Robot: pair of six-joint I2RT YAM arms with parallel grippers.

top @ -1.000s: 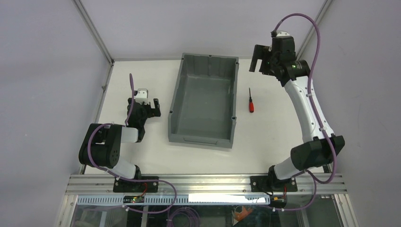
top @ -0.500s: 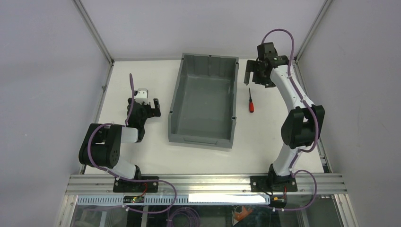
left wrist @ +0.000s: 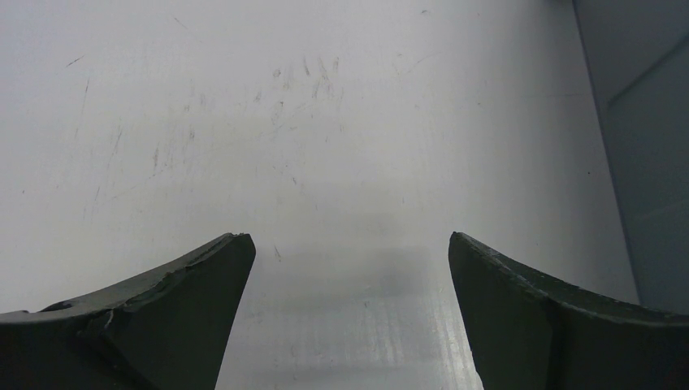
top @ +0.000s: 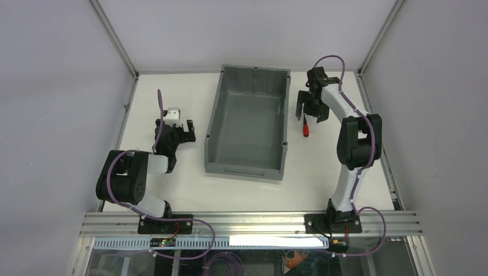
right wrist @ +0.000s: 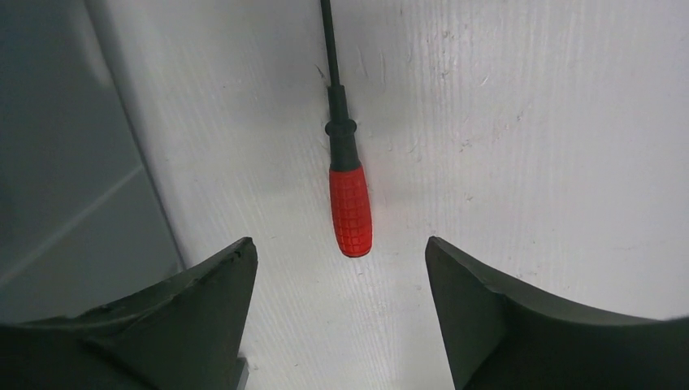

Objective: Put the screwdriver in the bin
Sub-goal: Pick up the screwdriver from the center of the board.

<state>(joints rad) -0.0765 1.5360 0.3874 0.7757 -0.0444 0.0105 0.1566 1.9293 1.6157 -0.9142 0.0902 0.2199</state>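
The screwdriver (top: 306,130), with a red handle and a thin black shaft, lies on the white table just right of the grey bin (top: 215,118). My right gripper (top: 308,114) is open and hovers over the shaft end; only the handle shows beneath it. In the right wrist view the screwdriver (right wrist: 350,210) lies just ahead of the open gripper (right wrist: 337,244), its handle end level with the fingertips and untouched. The bin's wall (right wrist: 57,171) is at the left. My left gripper (top: 174,133) is open and empty left of the bin, also shown in the left wrist view (left wrist: 349,240).
The bin's inside holds nothing visible. The bin's outer wall (left wrist: 646,154) is at the right edge of the left wrist view. Enclosure walls and metal frame posts (top: 115,40) ring the table. The right arm's purple cable (top: 334,60) loops above the wrist.
My right arm has folded in and dropped, bringing the open gripper from high at the back right down over the screwdriver. The screwdriver and the left arm have not moved.
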